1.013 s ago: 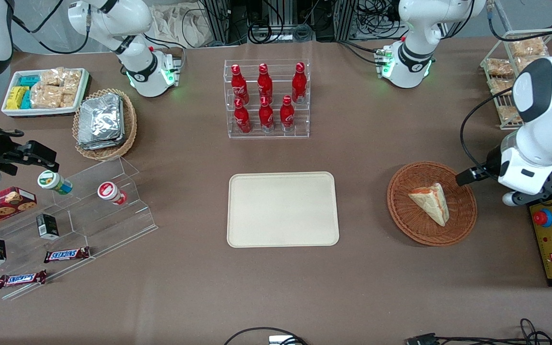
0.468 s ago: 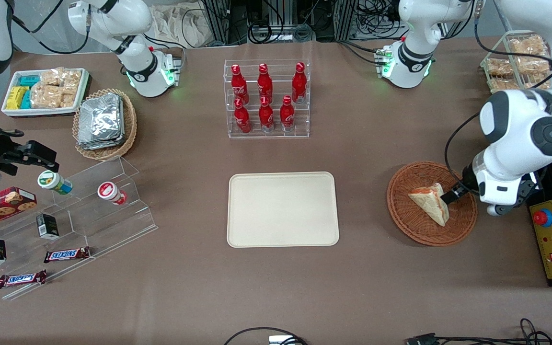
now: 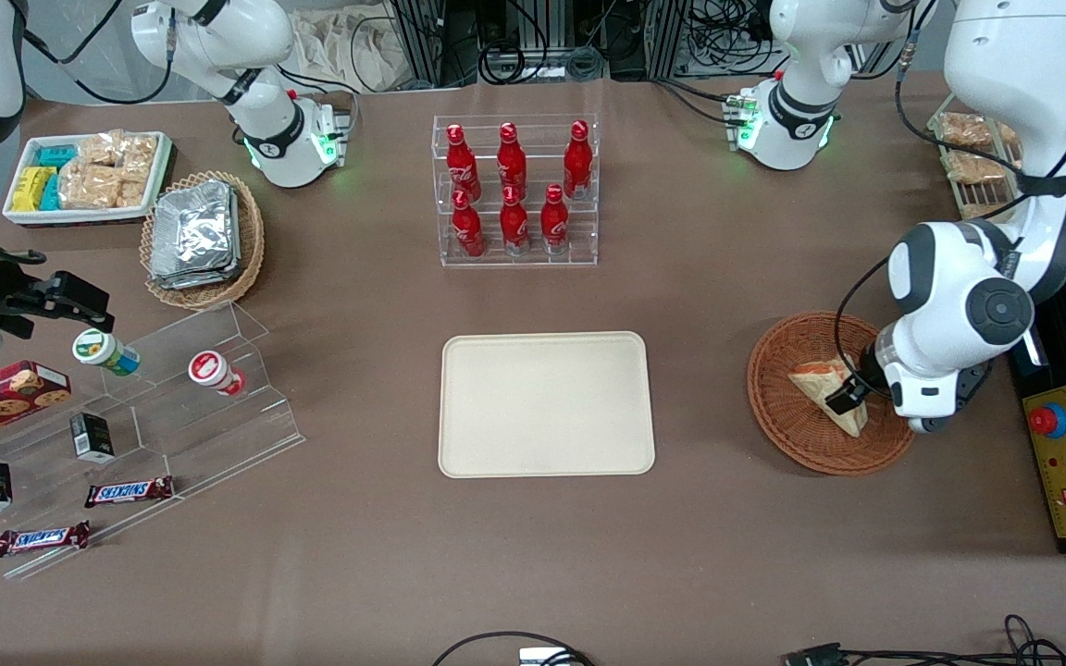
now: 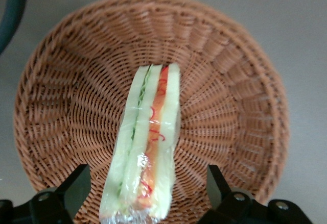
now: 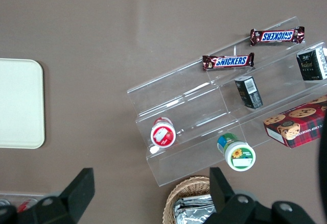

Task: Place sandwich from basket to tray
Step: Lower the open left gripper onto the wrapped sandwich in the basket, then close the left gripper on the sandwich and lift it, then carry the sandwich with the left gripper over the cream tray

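The sandwich point(image 3: 820, 385) is a pale triangular wedge with orange-red and green filling. It lies in the round reddish-brown wicker basket point(image 3: 774, 407) toward the working arm's end of the table. In the left wrist view the sandwich point(image 4: 148, 142) lies across the basket point(image 4: 230, 106). My left gripper point(image 3: 843, 400) hangs just above the sandwich, open, with one finger point(image 4: 76, 185) on each side of its wide end and a gap to each. The cream-beige tray point(image 3: 547, 404) lies bare at the table's middle; its corner shows in the right wrist view point(image 5: 20, 104).
A clear rack of red bottles point(image 3: 514, 190) stands farther from the camera than the tray. A box with a red button point(image 3: 1065, 462) sits beside the basket. A tan basket of foil packs point(image 3: 200, 236), a white snack tray point(image 3: 84, 176) and a clear stepped stand point(image 3: 144, 425) lie toward the parked arm's end.
My left arm has come almost straight down over the basket. The gripper has moved from high above the sandwich to nearer it. The sandwich has not moved.
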### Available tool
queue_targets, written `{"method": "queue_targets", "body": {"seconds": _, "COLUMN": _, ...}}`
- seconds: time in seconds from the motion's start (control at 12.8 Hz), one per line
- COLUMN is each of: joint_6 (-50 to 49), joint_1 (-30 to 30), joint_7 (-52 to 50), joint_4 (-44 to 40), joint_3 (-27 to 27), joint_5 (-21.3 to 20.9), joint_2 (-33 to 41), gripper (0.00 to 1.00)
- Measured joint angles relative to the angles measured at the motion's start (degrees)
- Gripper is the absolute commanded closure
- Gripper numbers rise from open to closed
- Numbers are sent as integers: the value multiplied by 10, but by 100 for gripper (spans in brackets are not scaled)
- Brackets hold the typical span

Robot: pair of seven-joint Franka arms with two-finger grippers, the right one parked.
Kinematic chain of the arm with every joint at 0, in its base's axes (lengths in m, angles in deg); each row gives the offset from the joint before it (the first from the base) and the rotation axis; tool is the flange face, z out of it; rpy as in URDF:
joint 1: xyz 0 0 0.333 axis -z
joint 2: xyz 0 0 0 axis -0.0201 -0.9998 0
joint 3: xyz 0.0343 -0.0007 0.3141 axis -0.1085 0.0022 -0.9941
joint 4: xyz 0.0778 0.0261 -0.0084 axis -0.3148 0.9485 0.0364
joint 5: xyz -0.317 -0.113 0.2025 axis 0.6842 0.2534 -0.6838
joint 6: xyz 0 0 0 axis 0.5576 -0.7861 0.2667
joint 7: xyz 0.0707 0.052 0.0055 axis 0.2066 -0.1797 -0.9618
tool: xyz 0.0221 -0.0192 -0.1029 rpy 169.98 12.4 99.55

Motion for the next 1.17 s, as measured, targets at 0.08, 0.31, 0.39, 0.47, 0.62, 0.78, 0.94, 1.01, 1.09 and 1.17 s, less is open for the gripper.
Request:
{"method": "queue_targets", "body": {"seconds": 0.08, "joint_6": 26, "joint_1": 0, "joint_7": 0, "joint_4": 21, "joint_3": 0, "joint_5": 0, "joint_2": -3, "gripper": 0}}
{"method": "queue_targets", "body": {"seconds": 0.31, "joint_6": 67, "joint_1": 0, "joint_7": -3, "joint_4": 47, "joint_3": 0, "joint_5": 0, "joint_2": -13, "gripper": 100}}
{"method": "queue_targets", "body": {"seconds": 0.39, "joint_6": 67, "joint_1": 0, "joint_7": -5, "joint_4": 45, "joint_3": 0, "joint_5": 0, "joint_2": -12, "gripper": 100}}
{"method": "queue_targets", "body": {"seconds": 0.47, "joint_6": 66, "joint_1": 0, "joint_7": -5, "joint_4": 42, "joint_3": 0, "joint_5": -1, "joint_2": -10, "gripper": 100}}
{"method": "queue_targets", "body": {"seconds": 0.62, "joint_6": 40, "joint_1": 0, "joint_7": -3, "joint_4": 27, "joint_3": 1, "joint_5": -4, "joint_2": -5, "gripper": 100}}
{"method": "queue_targets", "body": {"seconds": 0.78, "joint_6": -47, "joint_1": 4, "joint_7": 7, "joint_4": -22, "joint_3": 3, "joint_5": -7, "joint_2": 4, "gripper": 100}}
{"method": "queue_targets", "body": {"seconds": 0.94, "joint_6": -154, "joint_1": 18, "joint_7": 28, "joint_4": -95, "joint_3": 6, "joint_5": -7, "joint_2": 13, "gripper": 100}}
{"method": "queue_targets", "body": {"seconds": 1.01, "joint_6": -203, "joint_1": 32, "joint_7": 39, "joint_4": -133, "joint_3": 7, "joint_5": -7, "joint_2": 17, "gripper": 100}}
{"method": "queue_targets", "body": {"seconds": 1.09, "joint_6": -252, "joint_1": 50, "joint_7": 50, "joint_4": -176, "joint_3": 8, "joint_5": -7, "joint_2": 21, "gripper": 100}}
{"method": "queue_targets", "body": {"seconds": 1.17, "joint_6": -295, "joint_1": 69, "joint_7": 66, "joint_4": -220, "joint_3": 10, "joint_5": -7, "joint_2": 22, "gripper": 100}}
